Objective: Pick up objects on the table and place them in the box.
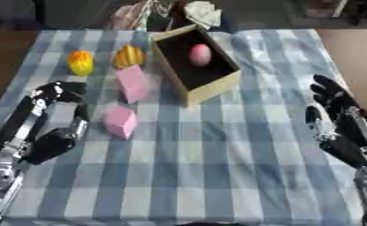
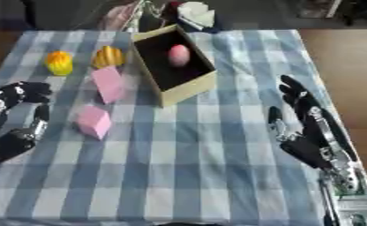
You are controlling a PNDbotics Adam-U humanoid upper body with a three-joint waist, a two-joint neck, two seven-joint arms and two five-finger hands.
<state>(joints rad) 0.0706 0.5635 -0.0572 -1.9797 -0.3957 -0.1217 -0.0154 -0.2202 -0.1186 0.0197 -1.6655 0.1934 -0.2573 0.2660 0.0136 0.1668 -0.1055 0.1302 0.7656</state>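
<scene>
— How far along are you, starting from the left?

— My left hand [image 1: 51,121] is at the near left of the blue-and-white checked table [image 1: 217,176]. Its fingers [image 1: 57,90] are curved in a wide C and they hold nothing. Just beside it to the right sits a small pink foam-like cube [image 1: 120,121], not yet picked up.

— And farther back?

— At the far left stands a yellow-and-orange rounded toy fruit [image 1: 81,62], and right of it a golden ribbed toy croissant. Near that croissant lies a taller pink rectangular block [image 1: 132,83], just beside the box's left wall. All four are out on the cloth.

— So what is done?

— One thing, as far as I can see: a pink egg-shaped object [image 1: 200,54] lies inside the open tan cardboard box [image 1: 214,86] with the dark interior, toward its far end.

— And your right side?

— My right hand [image 2: 306,128] is at the right edge of the table, well apart from everything. Fingers [image 2: 293,90] are straight and spread, pointing away, empty.

— Your estimate?

— Early, I judge. One item in, four left, and the cube is nearest my left fingers.
</scene>
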